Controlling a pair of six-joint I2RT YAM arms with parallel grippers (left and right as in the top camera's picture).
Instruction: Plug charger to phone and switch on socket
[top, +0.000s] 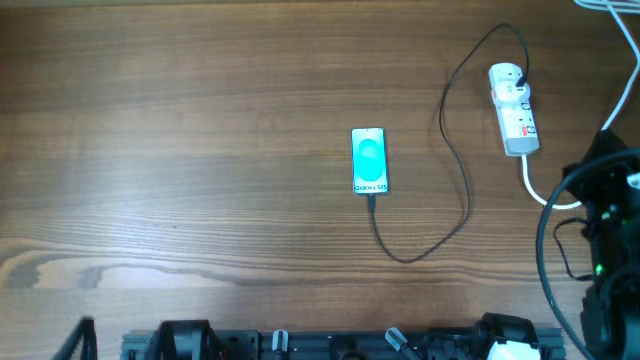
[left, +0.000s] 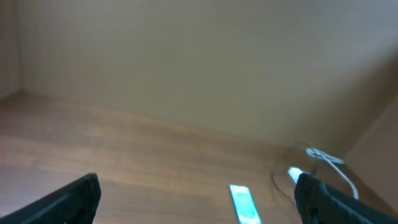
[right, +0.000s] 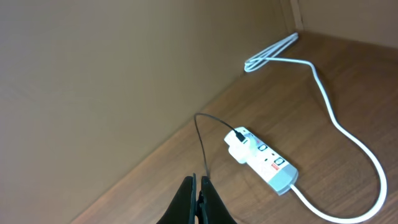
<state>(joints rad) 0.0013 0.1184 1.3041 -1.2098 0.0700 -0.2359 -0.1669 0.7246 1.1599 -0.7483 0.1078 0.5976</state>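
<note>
Wooden table (top: 200, 120) carries one white cord (top: 533, 185), one black charger (top: 463, 190), and one socket (top: 513, 112) at two o'clock from the one phone (top: 368, 160) near the middle. The charger's tip appears seated at the phone's six o'clock edge, so switching the socket on seems the step in hand. The right claw (right: 198, 199), pinched closed and empty, likely needs to press the switch. The left claw (left: 198, 186) gapes wide, empty.

Wooden table (top: 200, 150), white power cord (right: 339, 126)
</note>
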